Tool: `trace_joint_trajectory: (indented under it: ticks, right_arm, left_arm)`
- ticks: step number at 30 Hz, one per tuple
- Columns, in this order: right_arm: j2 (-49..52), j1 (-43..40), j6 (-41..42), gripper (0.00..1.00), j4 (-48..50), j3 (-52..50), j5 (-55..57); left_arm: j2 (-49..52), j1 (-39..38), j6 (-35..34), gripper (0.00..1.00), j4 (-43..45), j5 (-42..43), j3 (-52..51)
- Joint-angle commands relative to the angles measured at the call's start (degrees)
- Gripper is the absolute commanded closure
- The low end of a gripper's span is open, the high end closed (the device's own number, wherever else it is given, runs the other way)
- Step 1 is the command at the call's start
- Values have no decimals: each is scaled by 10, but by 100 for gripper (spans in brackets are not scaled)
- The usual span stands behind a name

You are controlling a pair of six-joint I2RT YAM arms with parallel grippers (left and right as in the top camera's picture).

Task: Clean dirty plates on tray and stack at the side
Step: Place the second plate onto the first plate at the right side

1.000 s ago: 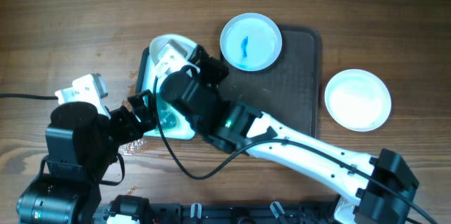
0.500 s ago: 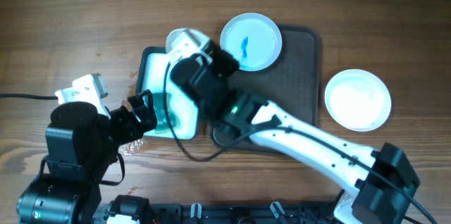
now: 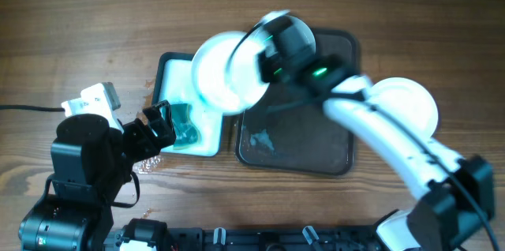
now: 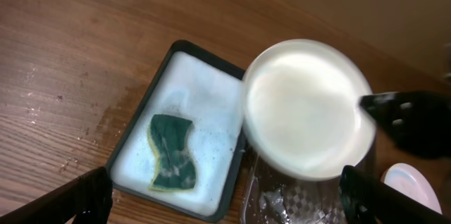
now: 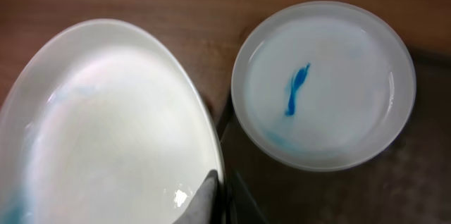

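No legible text, label, brand, number or sign in any of the three views.

Held plate (image 3: 225, 73) blurred overhead; right arm (image 3: 379, 125) covers smeared plate (image 5: 320, 86).
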Motion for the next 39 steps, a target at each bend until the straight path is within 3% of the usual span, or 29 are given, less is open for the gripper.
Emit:
trace_joint_trajectory:
  ticks: [1, 4, 8, 12, 15, 19, 21, 22, 23, 26, 30, 34, 39]
  right_arm:
    - [-55, -200, 59, 96, -70, 9, -293]
    - [-54, -369, 44, 96, -184, 9, -253]
    - [-53, -533, -3, 96, -280, 7, -128]
    - [-53, -631, -18, 96, -311, -42, -82]
    - [-52, -648, -3, 96, -266, -123, -40]
    - [-52, -648, 20, 96, -208, -195, 2]
    - [-57, -645, 9, 52, -209, -188, -18]
    - [-64, -643, -7, 40, -213, -179, -39]
    - [-77, -639, -34, 38, -219, -165, -76]
    - [-129, -607, -97, 44, -236, -129, -183]
    - [-233, -470, -199, 46, -226, -106, -306]
    - [-242, -324, -228, 46, -151, -118, -231]
    - [-111, -210, -192, 48, 58, -151, -93]
  left_arm:
    - [1, 2, 1, 0, 1, 1, 5]
    - [1, 2, 1, 0, 1, 1, 5]
    - [1, 2, 1, 0, 1, 1, 5]
    - [1, 2, 1, 0, 1, 1, 5]
    - [1, 2, 1, 0, 1, 1, 5]
    - [1, 2, 1, 0, 1, 1, 5]
    - [1, 2, 1, 0, 1, 1, 5]
    - [1, 2, 1, 0, 1, 1, 5]
    - [1, 2, 1, 0, 1, 1, 5]
    - [1, 2, 1, 0, 1, 1, 5]
    - [1, 2, 1, 0, 1, 1, 5]
    - [1, 2, 1, 0, 1, 1, 5]
    - [1, 2, 1, 0, 1, 1, 5]
